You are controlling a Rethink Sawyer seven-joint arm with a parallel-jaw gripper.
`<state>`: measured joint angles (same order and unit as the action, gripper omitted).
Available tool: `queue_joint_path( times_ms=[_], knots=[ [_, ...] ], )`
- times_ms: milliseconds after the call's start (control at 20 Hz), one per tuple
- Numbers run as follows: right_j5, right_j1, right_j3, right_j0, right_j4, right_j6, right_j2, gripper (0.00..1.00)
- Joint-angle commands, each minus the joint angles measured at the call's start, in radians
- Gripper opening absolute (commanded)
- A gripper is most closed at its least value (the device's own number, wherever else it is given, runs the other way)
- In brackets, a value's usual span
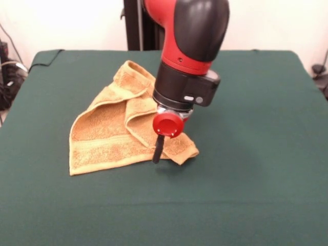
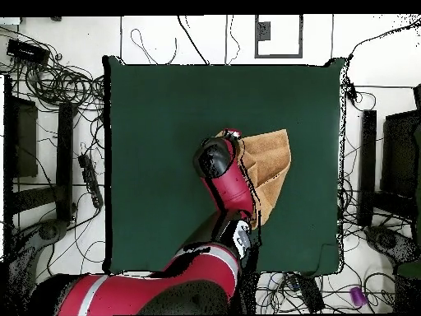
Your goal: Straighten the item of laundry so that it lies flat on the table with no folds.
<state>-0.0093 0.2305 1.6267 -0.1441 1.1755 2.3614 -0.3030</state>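
From the front, the towel (image 1: 123,128) lies a little off the middle of the green surface (image 1: 256,169), bunched rather than flat. Its upper layers are doubled over in ridged folds that run from a raised peak at the far end down toward the near corner. One broad flap at the lower left lies smooth against the cloth. The hand (image 1: 158,149) hangs down beside the towel's near corner, below a red round cap. Only one dark finger (image 1: 158,148) shows, its tip at or just above the towel's hem. Whether the hand is spread, pressed together or pinching the fabric I cannot tell, since the wrist hides the rest.

From overhead, the towel (image 2: 267,169) shows as a tan shape beside the arm, whose black and red wrist covers the towel's edge and the hand (image 2: 233,137) almost entirely.

The risks, as I judge them: if the finger has caught only the top layer near that corner, a pull could drag the whole bundle across the surface without opening the folds. If it has caught several layers, the pull may tighten the creases. A slipping hem would leave the corner curled under.
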Motion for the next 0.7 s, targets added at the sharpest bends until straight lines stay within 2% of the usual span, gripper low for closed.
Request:
queue_joint_path(
  times_ms=[50,700],
  knots=[
    [0.103,-0.085,-0.088,-0.056,0.049,0.277,0.115,1.0],
    [0.111,-0.076,-0.07,-0.051,0.032,0.26,0.117,1.0]
  ],
)
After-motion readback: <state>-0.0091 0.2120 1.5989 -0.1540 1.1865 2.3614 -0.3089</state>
